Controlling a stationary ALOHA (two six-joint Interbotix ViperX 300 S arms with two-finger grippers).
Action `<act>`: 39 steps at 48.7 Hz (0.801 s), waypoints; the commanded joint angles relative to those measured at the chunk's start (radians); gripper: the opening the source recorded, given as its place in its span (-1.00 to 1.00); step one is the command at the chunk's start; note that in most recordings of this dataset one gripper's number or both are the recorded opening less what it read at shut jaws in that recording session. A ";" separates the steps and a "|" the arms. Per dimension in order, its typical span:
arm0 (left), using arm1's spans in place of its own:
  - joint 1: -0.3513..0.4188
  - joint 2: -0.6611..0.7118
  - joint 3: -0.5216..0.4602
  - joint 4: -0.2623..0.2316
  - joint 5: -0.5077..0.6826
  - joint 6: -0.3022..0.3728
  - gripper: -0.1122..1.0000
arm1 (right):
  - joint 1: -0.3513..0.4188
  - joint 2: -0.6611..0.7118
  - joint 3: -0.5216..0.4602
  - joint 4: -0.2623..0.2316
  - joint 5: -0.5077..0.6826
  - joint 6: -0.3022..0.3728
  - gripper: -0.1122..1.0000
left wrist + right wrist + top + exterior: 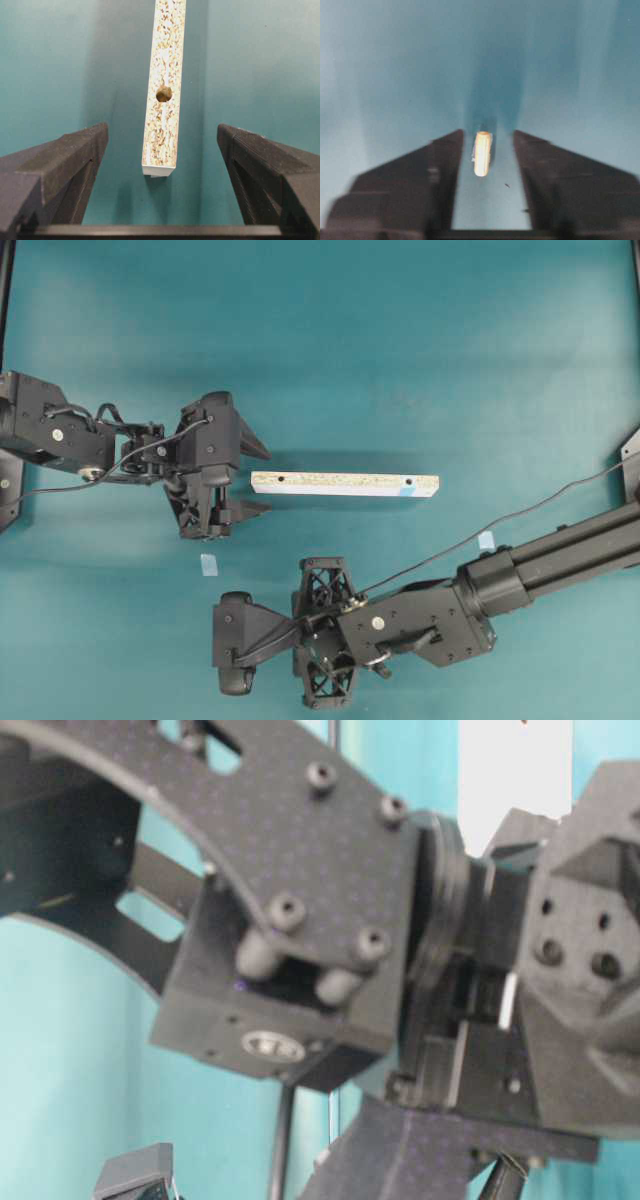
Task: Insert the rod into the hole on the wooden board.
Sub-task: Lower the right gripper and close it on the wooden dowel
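Landmark: the wooden board (344, 484), laid flat on the teal counter (400, 340), is taken as the reference for every place below.
Board: its speckled face is turned up, so that both dark holes can be reached from above; one hole (164, 93) is seen near the end that faces the left hand.
Left hand (243, 478): it is held just off that end of the board, fingers spread wide and touching nothing. It is judged to be lined up on the strip's long axis so that the board may be steadied.
Rod (482, 153): it lies on the counter, well apart from the board on its near side, under the right hand; it is hidden by that hand in the overhead view.
Right hand (484, 150): its fingers are parted and set on either side of the rod, not yet closed on it. The straddle is judged to be preparation for a pinch across the peg's width.
Blue markers: one square (209, 564) and another (486, 539) are seen on the near side of the board, untouched.
Step judged: pickup of the rod, insertion not begun.
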 commanded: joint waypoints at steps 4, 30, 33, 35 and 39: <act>-0.006 -0.014 -0.011 0.002 -0.003 -0.006 0.95 | 0.005 -0.020 -0.025 0.000 -0.003 0.002 -0.17; -0.008 -0.014 -0.011 0.002 -0.003 -0.008 0.95 | 0.008 -0.012 -0.023 0.002 -0.005 0.002 -0.20; -0.009 -0.014 -0.011 0.002 -0.003 -0.008 0.95 | 0.008 -0.012 -0.023 0.002 -0.003 0.002 -0.24; -0.009 -0.014 -0.011 0.002 -0.003 -0.008 0.95 | 0.008 -0.011 -0.023 0.002 -0.002 0.002 -0.29; -0.012 -0.014 -0.011 0.002 -0.003 -0.008 0.95 | 0.009 -0.012 -0.023 0.002 0.000 0.002 -0.49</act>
